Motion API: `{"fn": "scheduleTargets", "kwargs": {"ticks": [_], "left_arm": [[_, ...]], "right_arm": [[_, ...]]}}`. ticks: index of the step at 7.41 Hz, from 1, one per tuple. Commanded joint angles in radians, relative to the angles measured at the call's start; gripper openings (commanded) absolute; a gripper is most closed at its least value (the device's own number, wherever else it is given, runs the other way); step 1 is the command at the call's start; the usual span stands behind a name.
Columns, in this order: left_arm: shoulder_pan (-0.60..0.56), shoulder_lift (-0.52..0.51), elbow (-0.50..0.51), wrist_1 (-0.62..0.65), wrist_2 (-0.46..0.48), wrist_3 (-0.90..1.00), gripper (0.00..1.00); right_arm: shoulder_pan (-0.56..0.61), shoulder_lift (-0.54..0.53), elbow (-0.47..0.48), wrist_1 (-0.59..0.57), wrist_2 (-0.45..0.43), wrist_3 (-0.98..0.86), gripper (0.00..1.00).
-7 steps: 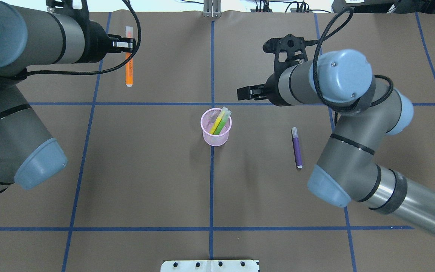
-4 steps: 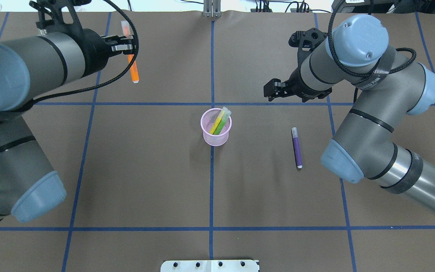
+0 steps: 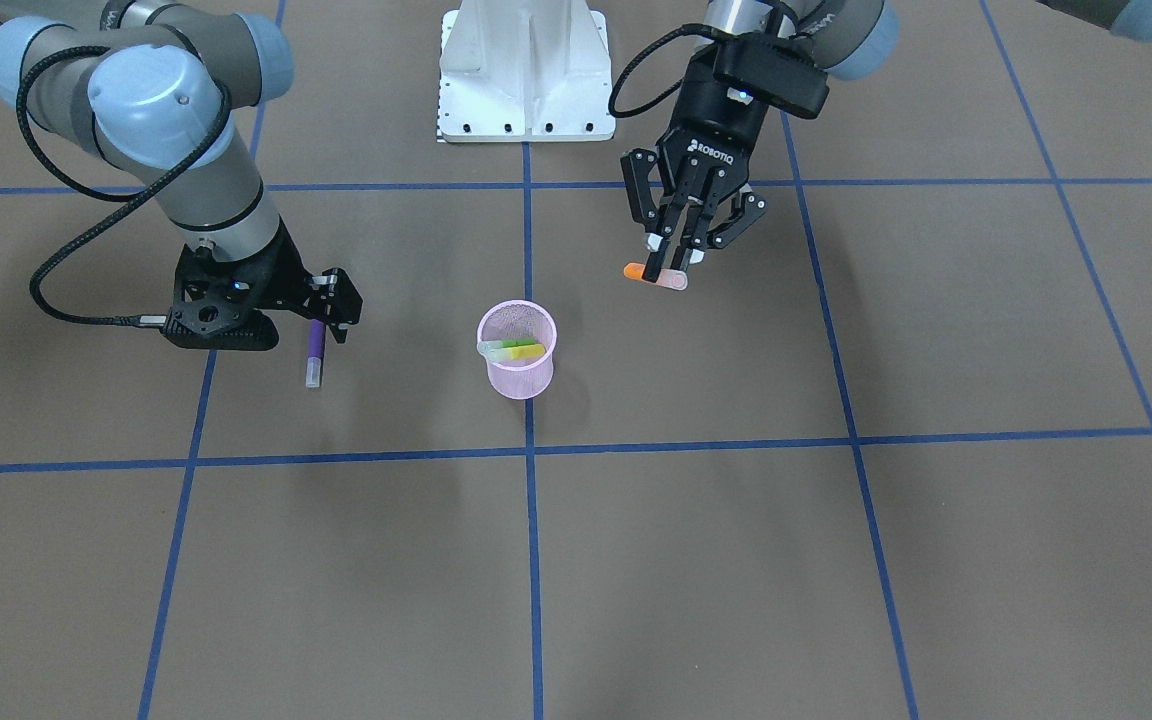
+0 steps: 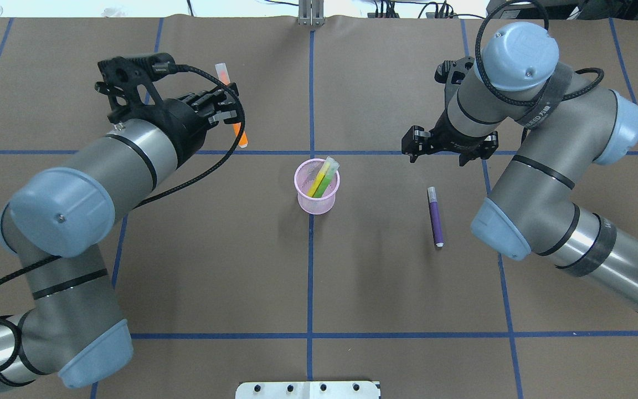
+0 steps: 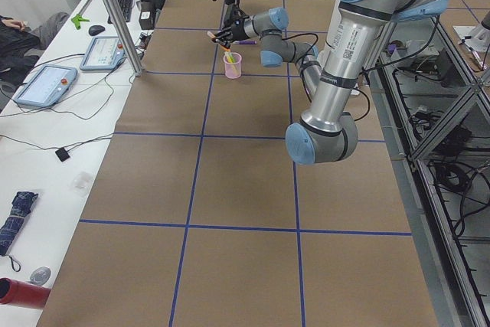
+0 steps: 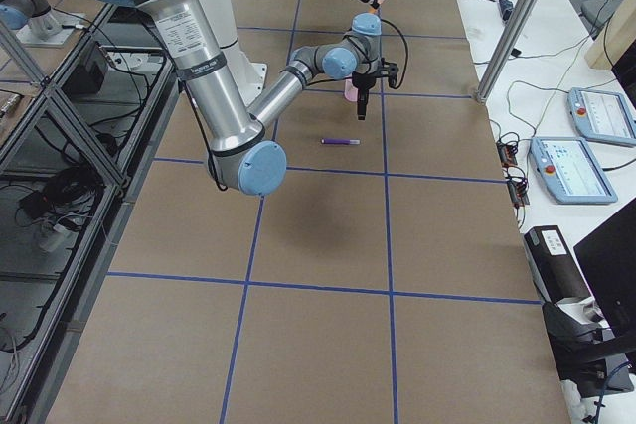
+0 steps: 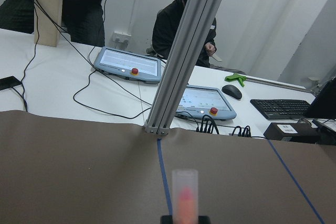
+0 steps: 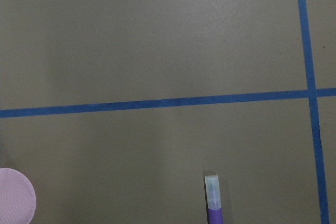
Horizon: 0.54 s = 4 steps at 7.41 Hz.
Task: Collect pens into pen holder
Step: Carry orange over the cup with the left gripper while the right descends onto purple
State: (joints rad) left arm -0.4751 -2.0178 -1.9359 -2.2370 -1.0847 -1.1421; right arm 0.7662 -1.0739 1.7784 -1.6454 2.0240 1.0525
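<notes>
- Four pens: the orange pen is pinched crosswise between my left gripper's closed fingertips, clear cap sticking out past them, held off the table.
- The green pen and yellow pen lean together inside the one pen holder, a pink mesh cup standing to the right of my left fingers and nearer my base.
- The purple pen lies flat and free, just base-ward of my right gripper, cap end nearest it.
- My right fingers are parted wide.
- "ROBOTIQ" is printed on my left gripper's body.
- Blue tape lines cross the brown table.
</notes>
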Motion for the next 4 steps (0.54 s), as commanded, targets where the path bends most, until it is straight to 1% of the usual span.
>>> {"fn": "scheduleTargets", "kwargs": {"ticks": [1, 2, 3, 4], "left_arm": [[0.058, -0.039, 0.078, -0.07, 0.035, 0.001, 0.0], [0.061, -0.054, 0.078, -0.07, 0.043, 0.005, 0.0], [0.062, -0.058, 0.084, -0.07, 0.042, 0.005, 0.0], [0.065, -0.096, 0.121, -0.07, 0.042, 0.005, 0.0]], "right_arm": [[-0.005, -0.003, -0.072, 0.004, 0.009, -0.046, 1.0], [-0.008, -0.003, -0.091, 0.004, 0.012, -0.052, 1.0], [-0.025, -0.006, -0.135, 0.072, 0.013, -0.051, 1.0], [-0.031, -0.006, -0.181, 0.176, 0.018, -0.042, 1.0]]}}
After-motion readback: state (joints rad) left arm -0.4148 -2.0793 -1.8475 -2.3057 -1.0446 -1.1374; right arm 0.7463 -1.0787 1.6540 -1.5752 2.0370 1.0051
